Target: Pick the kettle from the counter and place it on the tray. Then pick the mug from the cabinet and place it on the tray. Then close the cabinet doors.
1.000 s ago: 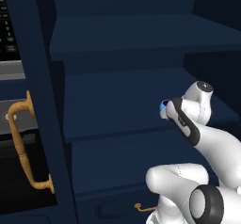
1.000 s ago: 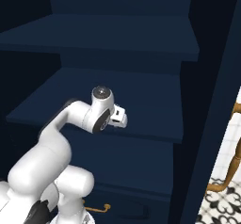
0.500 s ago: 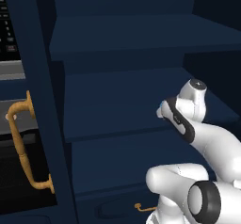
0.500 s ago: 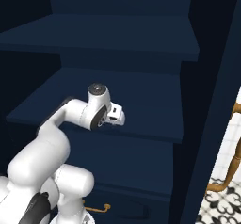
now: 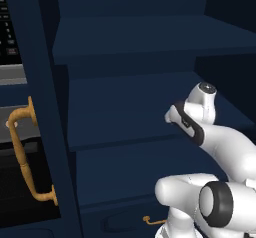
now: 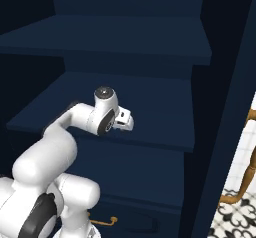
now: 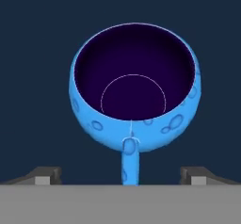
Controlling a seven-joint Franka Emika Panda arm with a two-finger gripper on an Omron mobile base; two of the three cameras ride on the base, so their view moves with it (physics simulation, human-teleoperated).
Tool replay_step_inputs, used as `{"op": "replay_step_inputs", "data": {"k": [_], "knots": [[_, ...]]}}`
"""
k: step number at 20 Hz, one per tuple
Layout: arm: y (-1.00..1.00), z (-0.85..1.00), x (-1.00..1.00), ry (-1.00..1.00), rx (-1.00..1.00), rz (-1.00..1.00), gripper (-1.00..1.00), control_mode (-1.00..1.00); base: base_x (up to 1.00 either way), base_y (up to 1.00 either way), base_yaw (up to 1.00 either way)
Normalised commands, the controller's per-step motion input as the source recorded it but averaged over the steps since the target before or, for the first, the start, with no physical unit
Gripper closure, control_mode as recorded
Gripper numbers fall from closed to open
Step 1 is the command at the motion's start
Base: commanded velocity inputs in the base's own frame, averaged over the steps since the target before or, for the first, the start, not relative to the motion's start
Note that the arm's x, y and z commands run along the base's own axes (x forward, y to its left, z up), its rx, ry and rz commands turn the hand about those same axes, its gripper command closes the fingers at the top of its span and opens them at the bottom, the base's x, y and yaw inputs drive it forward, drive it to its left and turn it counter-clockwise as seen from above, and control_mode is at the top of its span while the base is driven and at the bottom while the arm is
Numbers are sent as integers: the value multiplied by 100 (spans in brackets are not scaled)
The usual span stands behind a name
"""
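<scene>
Hand view: blue mug (image 7: 134, 100) at frame centre on a navy cabinet (image 5: 130, 107) shelf, handle pointing down between the wide-open tool (image 7: 120, 175) fingertips.

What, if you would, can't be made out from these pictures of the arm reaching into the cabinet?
- Mug: in the hand view its base is hidden behind its own bowl, and the handle's lower end is hidden behind the hand's grey body.
- Hand: the hand view cuts off all but part of its grey body and its two tips, set apart either side of the handle.
- Cabinet: in the left base view its top is cut off by the edge.
</scene>
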Motion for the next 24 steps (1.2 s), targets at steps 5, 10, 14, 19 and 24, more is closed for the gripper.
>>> {"op": "replay_step_inputs", "data": {"k": [5,10,14,19,24], "knots": [[-1,-12,24,0,0,0,-100,-100,0,0,0],[-5,-15,0,0,0,0,-100,-100,0,0,0],[0,-12,0,0,0,0,100,-100,0,0,0],[0,-7,0,0,0,0,100,-100,0,0,0],[0,-1,0,0,0,0,100,-100,0,0,0]]}}
